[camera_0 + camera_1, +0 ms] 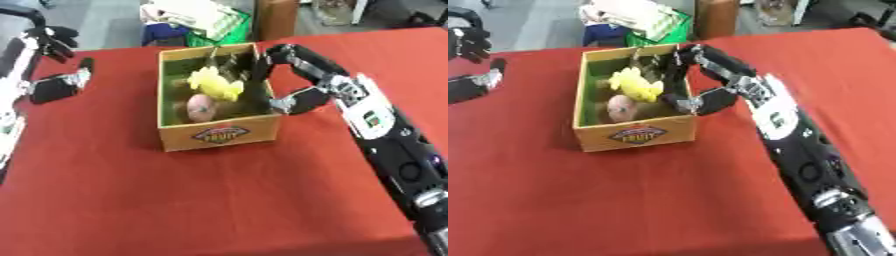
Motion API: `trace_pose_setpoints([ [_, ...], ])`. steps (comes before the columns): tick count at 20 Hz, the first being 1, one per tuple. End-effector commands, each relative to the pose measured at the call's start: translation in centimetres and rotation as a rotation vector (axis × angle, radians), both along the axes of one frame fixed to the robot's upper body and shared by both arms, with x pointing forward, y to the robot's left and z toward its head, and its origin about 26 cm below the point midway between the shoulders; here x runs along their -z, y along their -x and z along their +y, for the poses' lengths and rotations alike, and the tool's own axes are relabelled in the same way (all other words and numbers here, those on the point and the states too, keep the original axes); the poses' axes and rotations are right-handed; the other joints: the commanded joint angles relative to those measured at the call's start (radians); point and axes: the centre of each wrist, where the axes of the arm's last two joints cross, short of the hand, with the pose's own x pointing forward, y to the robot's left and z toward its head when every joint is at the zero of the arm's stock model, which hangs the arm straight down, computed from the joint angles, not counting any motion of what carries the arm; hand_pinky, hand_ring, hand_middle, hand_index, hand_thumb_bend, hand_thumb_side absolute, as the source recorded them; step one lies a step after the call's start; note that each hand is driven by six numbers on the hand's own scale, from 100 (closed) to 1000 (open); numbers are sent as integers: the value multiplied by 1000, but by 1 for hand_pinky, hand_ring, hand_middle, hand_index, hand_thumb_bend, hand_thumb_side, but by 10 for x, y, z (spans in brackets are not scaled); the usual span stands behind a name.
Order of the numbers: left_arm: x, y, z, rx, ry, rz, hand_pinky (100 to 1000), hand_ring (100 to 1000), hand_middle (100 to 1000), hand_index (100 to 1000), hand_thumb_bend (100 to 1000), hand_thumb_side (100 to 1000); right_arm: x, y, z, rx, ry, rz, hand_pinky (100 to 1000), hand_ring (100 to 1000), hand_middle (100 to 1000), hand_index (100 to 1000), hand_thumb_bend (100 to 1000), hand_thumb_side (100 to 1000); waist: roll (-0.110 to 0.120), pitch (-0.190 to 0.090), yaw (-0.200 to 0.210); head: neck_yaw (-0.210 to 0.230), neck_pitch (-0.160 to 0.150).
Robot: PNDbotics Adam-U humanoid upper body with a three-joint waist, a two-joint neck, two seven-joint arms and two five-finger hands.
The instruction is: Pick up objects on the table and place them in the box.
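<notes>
Beside robot hand [278,70], yellow object [215,84].

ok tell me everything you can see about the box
The box is an open-topped cardboard carton, tan outside with a green lining and a dark diamond-shaped label on its front wall. It stands upright on the red table, toward the far side. Inside lie a yellow object and a pinkish round object. The right hand reaches over the right wall, its fingers curled down inside the box and the thumb tip over the inside by the front corner. The left hand is held apart above the table.
</notes>
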Motion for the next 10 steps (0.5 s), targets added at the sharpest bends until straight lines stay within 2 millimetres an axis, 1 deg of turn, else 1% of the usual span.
trace_pose_setpoints([
  [1,-8,12,5,-54,74,-38,608,618,617,783,245,220,-22,2,-21,-47,45,-88,556,568,550,623,296,528,-3,-12,5,5,1],
  [3,2,23,5,-81,125,-28,608,621,619,786,220,223,-25,5,-29,-22,20,-82,552,565,548,619,290,526,-4,-10,9,12,6],
  [7,21,44,4,-101,206,-22,609,626,622,791,198,226,-28,11,-42,22,-23,-60,545,561,542,613,301,512,-4,-10,15,32,20],
  [10,26,54,3,-104,265,-28,608,623,620,791,186,225,-29,14,-48,42,-43,-45,543,560,541,612,302,509,-4,-10,20,50,29],
])
